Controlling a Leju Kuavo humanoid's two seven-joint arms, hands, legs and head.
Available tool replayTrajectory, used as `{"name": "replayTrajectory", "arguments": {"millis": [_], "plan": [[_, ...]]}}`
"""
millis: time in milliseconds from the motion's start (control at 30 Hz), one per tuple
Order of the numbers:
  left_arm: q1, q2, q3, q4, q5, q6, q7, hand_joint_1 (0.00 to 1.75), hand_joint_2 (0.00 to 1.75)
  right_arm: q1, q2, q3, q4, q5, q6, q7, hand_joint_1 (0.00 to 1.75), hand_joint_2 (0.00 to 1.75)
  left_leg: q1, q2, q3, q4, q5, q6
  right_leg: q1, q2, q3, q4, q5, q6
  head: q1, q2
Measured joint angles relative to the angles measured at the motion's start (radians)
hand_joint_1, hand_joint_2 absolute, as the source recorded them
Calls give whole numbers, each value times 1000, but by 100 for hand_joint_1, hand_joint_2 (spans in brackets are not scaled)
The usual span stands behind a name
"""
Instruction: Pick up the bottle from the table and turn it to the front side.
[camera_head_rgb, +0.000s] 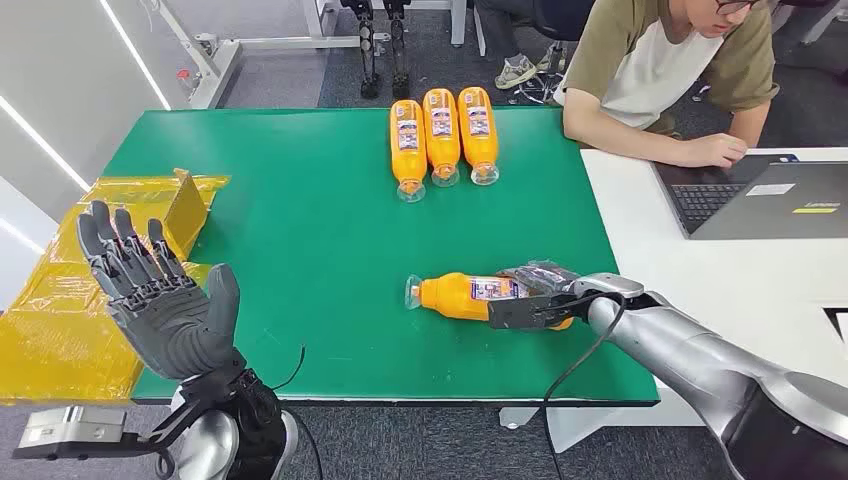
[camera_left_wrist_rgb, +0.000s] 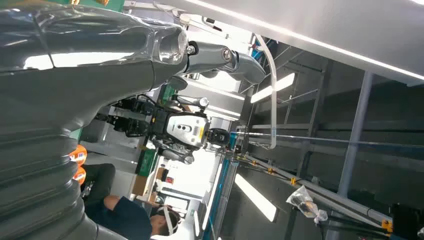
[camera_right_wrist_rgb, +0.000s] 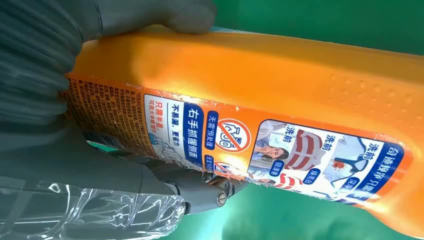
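Observation:
An orange bottle (camera_head_rgb: 465, 296) with a printed label lies on its side on the green table (camera_head_rgb: 300, 220), near the front edge, its clear cap end pointing left. My right hand (camera_head_rgb: 545, 295) grips its base end. In the right wrist view the bottle (camera_right_wrist_rgb: 280, 85) shows its label, with the thumb (camera_right_wrist_rgb: 150, 15) on one side and darker fingers (camera_right_wrist_rgb: 200, 192) on the other. Whether the bottle is off the table I cannot tell. My left hand (camera_head_rgb: 160, 300) is raised off the table's front left corner, fingers spread and holding nothing; its grey cover (camera_left_wrist_rgb: 50, 100) is close to the left wrist camera.
Three more orange bottles (camera_head_rgb: 441, 135) lie side by side at the table's far edge. A person (camera_head_rgb: 660, 70) sits at the back right at a laptop (camera_head_rgb: 760, 195) on a white table (camera_head_rgb: 700, 290). Yellow wrapped packaging (camera_head_rgb: 60, 290) lies on the left part of the green table.

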Motion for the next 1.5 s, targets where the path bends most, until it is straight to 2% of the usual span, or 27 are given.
{"name": "replayTrajectory", "arguments": {"millis": [67, 133, 233, 300, 400, 500, 667, 800, 933, 1067, 1500], "plan": [[0, 0, 0, 0, 0, 5, 0, 0, 175, 20, 5, -16, -1, -8, -64, -5, 175, 175, 0, 0, 0, 0, 0, 0, 0, 0, 0, 0, 0, 0, 0, 0], [0, 0, 0, 0, 0, 12, 0, 0, 175, 71, 19, -61, -8, -21, -231, -24, 175, 175, 0, -1, 0, 0, 0, 0, 0, -1, 0, 0, 0, 0, 0, 0], [0, 0, 0, 2, 17, 2, 0, 0, 175, 184, 56, -167, -57, -5, -538, -91, 175, 175, 0, -2, 0, 0, 0, 0, 0, -1, 0, 0, 0, 0, 0, 0], [-3, -3, 0, 16, 36, -52, 0, 0, 175, 276, 91, -259, -120, 39, -693, -152, 175, 175, 1, -2, 0, -1, 0, 0, 1, -2, 0, 0, -1, 0, 0, 0], [-24, -14, 2, 77, 65, -195, 1, 0, 175, 410, 169, -411, -231, 131, -791, -241, 175, 175, 1, -3, -1, -2, -1, -1, 1, -2, -1, 1, -3, -2, 0, 0], [-56, -23, 3, 164, 83, -292, 2, 0, 175, 505, 247, -530, -324, 182, -798, -285, 175, 175, 1, -2, -1, -2, -2, -3, 1, -1, -2, 1, -4, -2, 0, 0], [-84, -29, 3, 256, 91, -317, 3, 0, 175, 576, 314, -629, -410, 192, -798, -289, 175, 175, 0, -2, -1, -2, -2, -3, 1, -1, -2, 1, -4, -2, 0, 0], [-101, -33, 3, 301, 101, -344, 3, 0, 175, 600, 332, -663, -438, 191, -794, -295, 175, 175, 0, 0, -1, -2, -2, -3, 0, 0, -2, 0, -3, -2, 0, 0], [-141, -42, 3, 393, 125, -452, 3, 0, 175, 599, 356, -673, -445, 198, -760, -301, 175, 175, 0, -1, -1, -2, -2, -3, 0, 0, -2, 0, -3, -2, 0, 0], [-175, -55, 2, 478, 115, -541, 3, 0, 175, 586, 378, -672, -430, 245, -685, -259, 175, 175, 0, 0, 0, -2, -2, -3, 0, 0, -2, 0, -3, -2, 0, 0], [-205, -66, -9, 573, 83, -604, 1, 0, 175, 553, 388, -671, -356, 330, -541, -232, 175, 175, 0, 0, -1, -2, -2, -3, 0, 0, -2, 0, -3, -2, 0, 0]]}}
